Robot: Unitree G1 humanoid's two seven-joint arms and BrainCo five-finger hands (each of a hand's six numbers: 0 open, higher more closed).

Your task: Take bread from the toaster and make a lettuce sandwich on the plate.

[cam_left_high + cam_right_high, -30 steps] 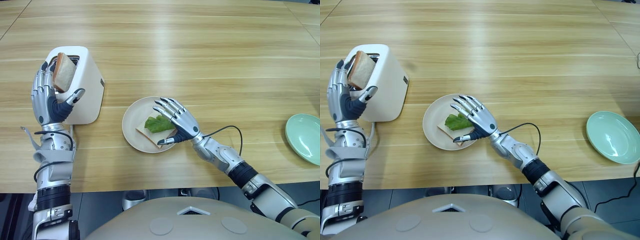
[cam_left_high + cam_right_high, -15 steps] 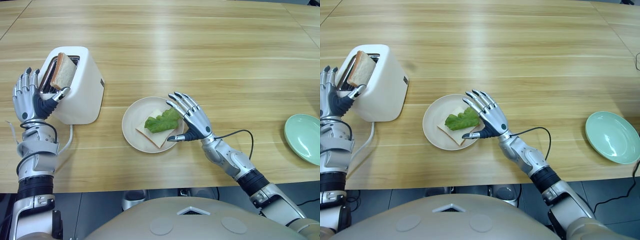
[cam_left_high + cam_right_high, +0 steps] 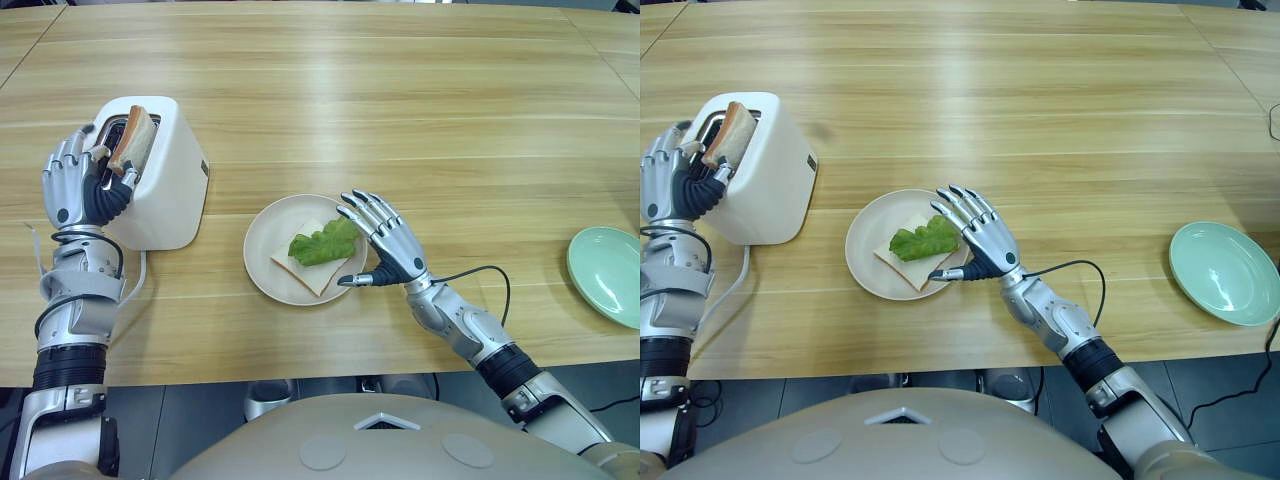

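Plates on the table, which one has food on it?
The beige plate by the right robot hand: it carries a bread slice topped with lettuce. The green plate at the far right carries nothing.

A white toaster point(image 3: 165, 190) is standing at the left side of the desk point(image 3: 400, 100), with a toast slice point(image 3: 135, 140) sticking out of its slot, tilted. Nearer the middle, a beige plate point(image 3: 262, 262) is carrying a second bread slice point(image 3: 312, 272), and a green lettuce leaf point(image 3: 322, 243) is lying on it.

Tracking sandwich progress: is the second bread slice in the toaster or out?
In: the bread slice sticks up tilted from the toaster, lower part inside its slot.
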